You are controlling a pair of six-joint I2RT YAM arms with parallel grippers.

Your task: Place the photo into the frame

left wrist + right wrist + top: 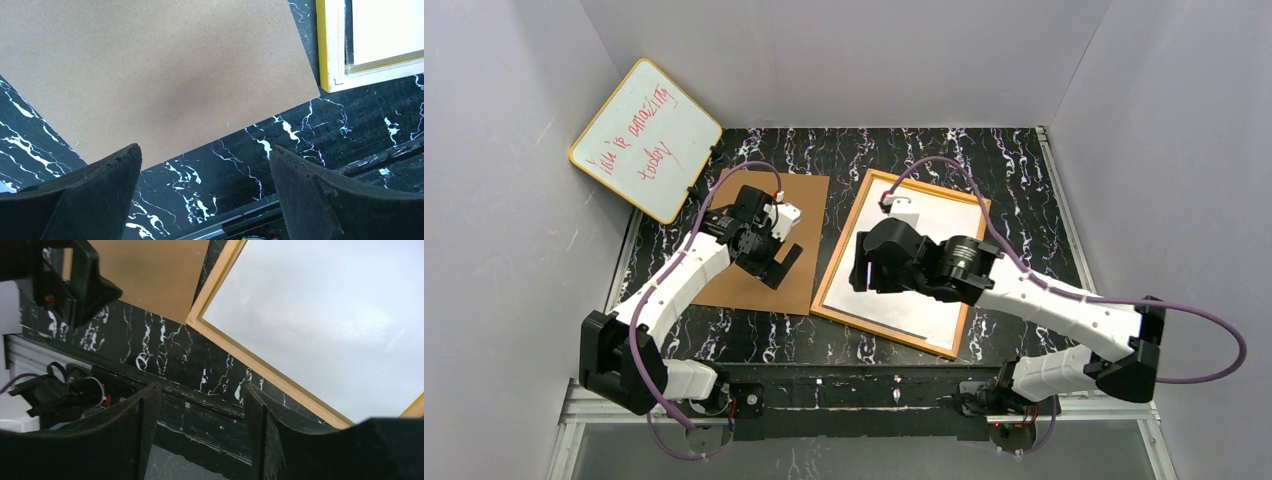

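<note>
Orange-brown wood rim, white field inside: the frame (842,252), flat on the marbled black table (984,160), back side up, directly beneath and ahead of the right gripper (864,266). Within the rim, the photo (946,222), plain white back uppermost, printed face not visible in any view. On that gripper, fingers (145,440) parted to a middling gap, holding nothing, hovering over the frame's left part. Second unit, the left gripper (779,268): spread wide, empty, poised over the brown backing board (809,215) just beside the frame. Shown overhead only: whole outline of the frame, set askew to the table's edges; whiteboard (646,140) with red handwriting propped in the far left corner, well apart from both pairs of fingers. Shown by the left wrist view only: bright yellow outer edge of the frame at one corner, ahead and to the right of the right-hand finger, with a stepped pale-wood rebate and the cream-white sheet seated inside; board edge straight ahead between the fingertips. Shown by the right wrist view only: smooth grey-shaded sheen across the white sheet, ahead and to the right of the fingers; table edge in the gap between them; frame corner close against the board's edge, contact unclear.
</note>
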